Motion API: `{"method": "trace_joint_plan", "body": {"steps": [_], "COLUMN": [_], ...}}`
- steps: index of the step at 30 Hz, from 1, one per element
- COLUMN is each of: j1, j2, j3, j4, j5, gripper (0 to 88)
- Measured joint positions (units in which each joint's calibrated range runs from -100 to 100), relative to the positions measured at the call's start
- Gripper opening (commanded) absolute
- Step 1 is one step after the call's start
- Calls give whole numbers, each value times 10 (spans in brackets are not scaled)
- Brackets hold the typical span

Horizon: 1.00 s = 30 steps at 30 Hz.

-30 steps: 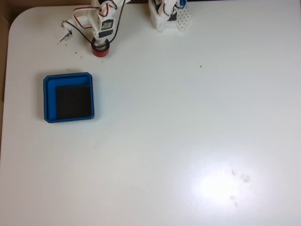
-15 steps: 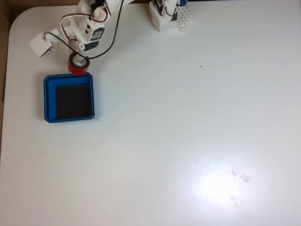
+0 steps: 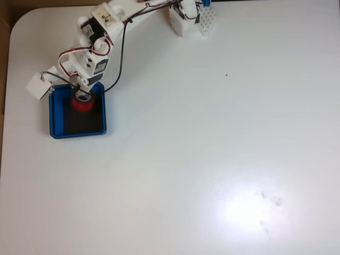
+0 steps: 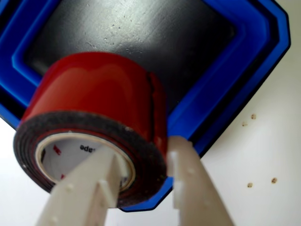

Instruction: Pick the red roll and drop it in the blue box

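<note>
The red roll hangs over the top part of the blue box in the fixed view, held by my gripper. In the wrist view the red roll fills the left half, its dark ring face and pale core toward the camera. My gripper is shut on the roll's wall, one white finger inside the core and the other outside it. Below the roll lies the blue box with its black floor.
The arm's white base stands at the table's top edge. A white block on the arm juts out left of the box. The white table stretches right and toward the front.
The arm has swung the roll from the table near the top edge down and left, past the box's top rim, until it hangs over the box.
</note>
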Motion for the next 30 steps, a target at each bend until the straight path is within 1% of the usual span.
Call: {"method": "trace_joint_plan", "body": {"steps": [12,30], "j1": [-1,0], "j2": [103,117], "j3": [-103,-107], "j4": [-1,-2], "j5": [2,0], "gripper": [10,12]}}
